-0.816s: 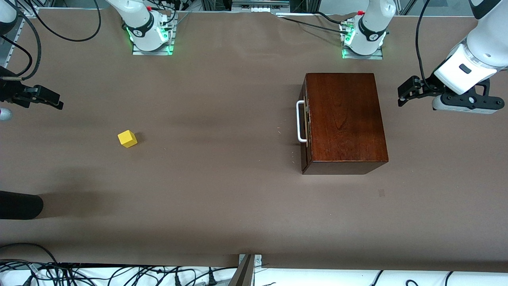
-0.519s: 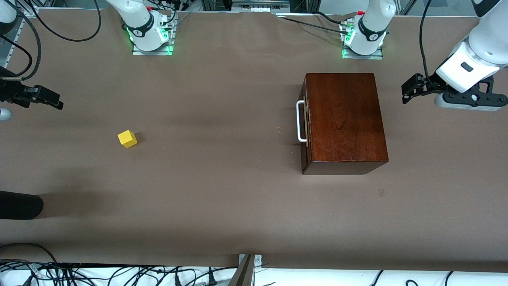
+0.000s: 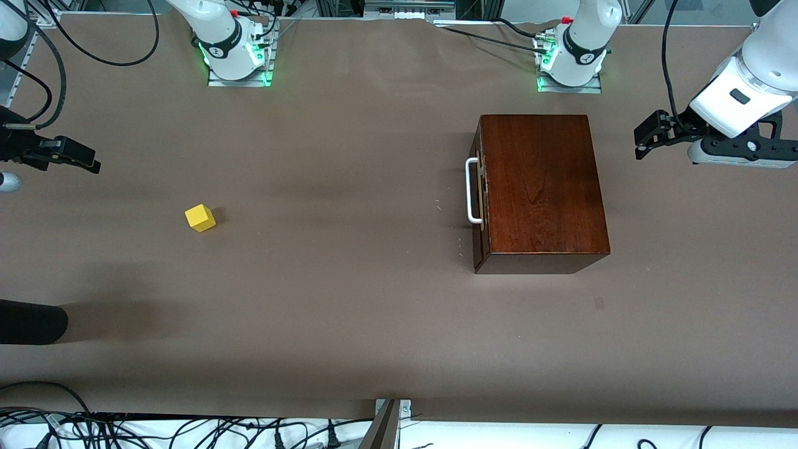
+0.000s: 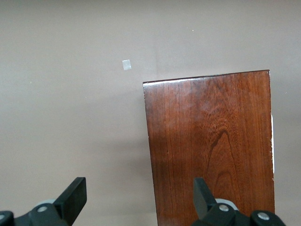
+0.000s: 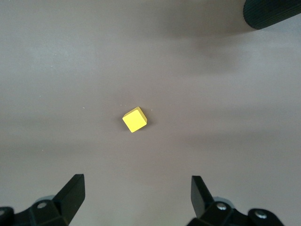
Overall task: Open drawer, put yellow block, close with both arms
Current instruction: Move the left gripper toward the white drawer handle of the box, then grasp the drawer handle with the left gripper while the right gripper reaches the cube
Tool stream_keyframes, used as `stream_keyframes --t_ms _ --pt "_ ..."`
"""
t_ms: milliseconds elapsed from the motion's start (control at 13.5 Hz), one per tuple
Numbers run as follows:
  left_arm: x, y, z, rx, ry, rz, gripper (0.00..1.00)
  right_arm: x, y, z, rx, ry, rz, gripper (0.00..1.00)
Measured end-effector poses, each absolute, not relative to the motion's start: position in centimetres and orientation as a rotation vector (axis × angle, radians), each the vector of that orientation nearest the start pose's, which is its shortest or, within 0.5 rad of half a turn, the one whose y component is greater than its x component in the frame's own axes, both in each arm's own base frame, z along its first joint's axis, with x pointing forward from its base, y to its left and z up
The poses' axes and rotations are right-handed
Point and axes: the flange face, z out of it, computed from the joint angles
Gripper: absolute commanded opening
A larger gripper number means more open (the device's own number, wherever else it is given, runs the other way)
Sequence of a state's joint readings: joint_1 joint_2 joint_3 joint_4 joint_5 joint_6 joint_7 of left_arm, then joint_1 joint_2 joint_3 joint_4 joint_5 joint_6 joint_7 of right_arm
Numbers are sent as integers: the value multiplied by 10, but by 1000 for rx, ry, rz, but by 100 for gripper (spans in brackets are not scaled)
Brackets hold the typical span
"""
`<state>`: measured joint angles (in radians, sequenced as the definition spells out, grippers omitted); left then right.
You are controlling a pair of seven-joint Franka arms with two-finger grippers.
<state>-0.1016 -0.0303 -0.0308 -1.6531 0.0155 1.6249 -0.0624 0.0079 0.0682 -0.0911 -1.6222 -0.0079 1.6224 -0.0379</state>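
Front view: drawer (image 3: 479, 190) sitting closed in the box (image 3: 539, 187); yellow block (image 3: 200, 218) lying well apart, toward the right arm's end. Left claw (image 4: 136, 202) and right claw (image 5: 134, 200) hovering, both spread. Risk: pulling the handle (image 3: 471, 190) drags the unbraced box.

Both white jointed arms hung raised over the counter's ends. The left arm's black two-finger tool (image 3: 648, 136) pointed down with fingers spread wide and empty; the right arm's black tool (image 3: 78, 156) did the same.
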Motion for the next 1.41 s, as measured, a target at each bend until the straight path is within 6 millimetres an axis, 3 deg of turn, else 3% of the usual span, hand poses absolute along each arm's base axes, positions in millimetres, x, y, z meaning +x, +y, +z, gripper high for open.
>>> stream_keyframes --t_ms 445,668,965,1187,1410 --pt "545 -80 605 -3122 136 -3 100 574 -48 565 -3149 72 111 100" --pt "542 -102 605 -3119 192 -9 100 574 -48 565 -3149 72 112 100" --pt "538 -161 595 -3118 269 -34 100 574 -48 564 -3149 73 112 100" --pt "527 -235 579 -3139 242 -58 100 574 -48 564 -3149 74 112 100" --pt "516 -313 533 -3126 217 -53 100 574 -49 564 -3149 75 113 100"
